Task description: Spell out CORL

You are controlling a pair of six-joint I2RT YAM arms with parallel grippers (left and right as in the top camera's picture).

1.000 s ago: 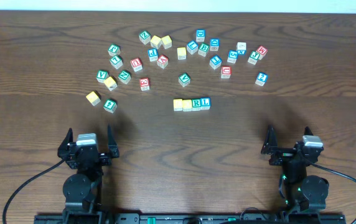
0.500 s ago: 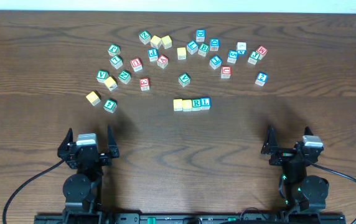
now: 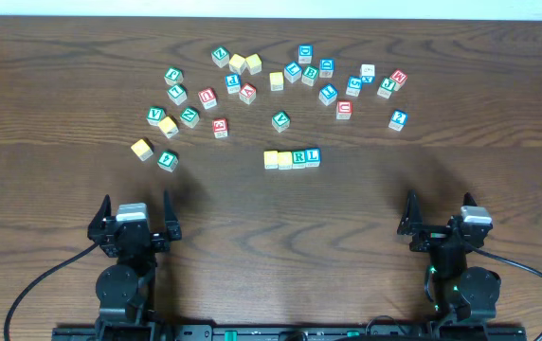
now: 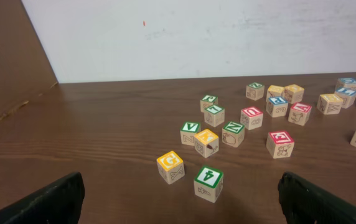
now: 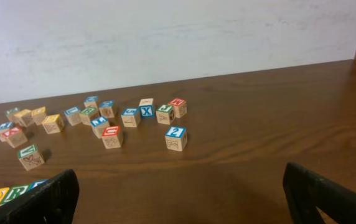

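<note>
A row of wooden letter blocks (image 3: 292, 158) lies mid-table: two yellow-topped blocks, then a green R (image 3: 298, 157) and a blue L (image 3: 313, 156), side by side. Its left end shows at the bottom left of the right wrist view (image 5: 4, 195). My left gripper (image 3: 136, 220) rests open and empty near the front left edge; its fingers frame the left wrist view (image 4: 178, 202). My right gripper (image 3: 439, 220) rests open and empty near the front right edge, also seen in the right wrist view (image 5: 178, 199).
Many loose letter blocks are scattered across the far half of the table, among them a yellow block (image 3: 141, 149), a green block (image 3: 168, 160), a green V (image 3: 280, 120) and a blue 2 (image 3: 398, 119). A white wall stands behind the table.
</note>
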